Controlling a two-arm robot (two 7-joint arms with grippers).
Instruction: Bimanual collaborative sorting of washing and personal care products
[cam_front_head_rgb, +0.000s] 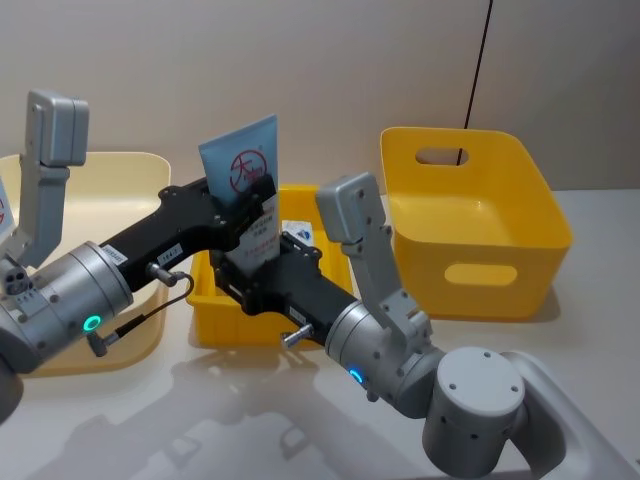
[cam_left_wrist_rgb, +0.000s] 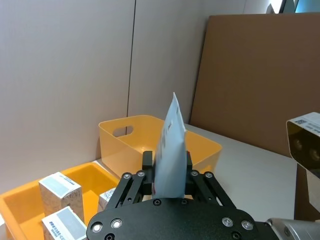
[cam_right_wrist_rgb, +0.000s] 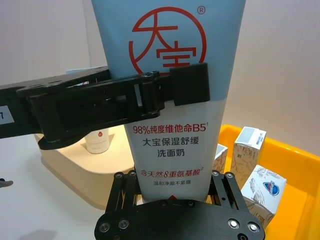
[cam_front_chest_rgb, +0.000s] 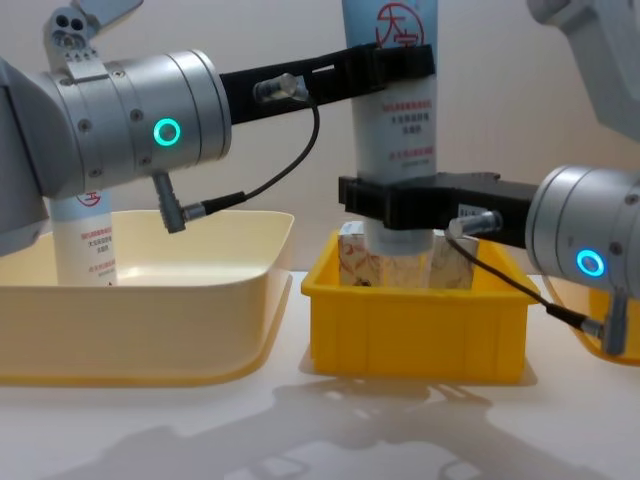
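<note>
cream bin (cam_front_head_rgb: 140, 165) occupies the left edge of the head view, on the white table (cam_front_head_rgb: 200, 430). a second tube (cam_front_chest_rgb: 85, 245) stands upright inside it, at the left of the chest view, partly hidden by the left arm's housing.

left gripper (cam_front_chest_rgb: 400, 62) reaches from the upper left of the chest view to upper centre. its fingers are closed on the upper part of the squeeze tube (cam_front_chest_rgb: 398, 120), level with the lower edge of the red round logo. in the left wrist view the tube appears edge-on, pinched between both fingers (cam_left_wrist_rgb: 147, 167).

the squeeze tube stands upright at centre frame, light-blue crimped end up, directly above the small yellow tray (cam_front_chest_rgb: 415, 320). its lower end is held in the air above rim level, in front of the cartons (cam_front_chest_rgb: 355, 260). there is no contact with the tray floor.

right gripper (cam_front_chest_rgb: 400, 210) enters from the right edge of the chest view at mid height. its fingers are closed on the lower part of the same tube, below the printed text, so both grippers clamp the tube at once, left above right.

the cartons stand upright inside the tray, behind the tube's lower end.

large yellow bin (cam_front_head_rgb: 470, 220) sits at the right of the head view, just beside the tray.
</note>
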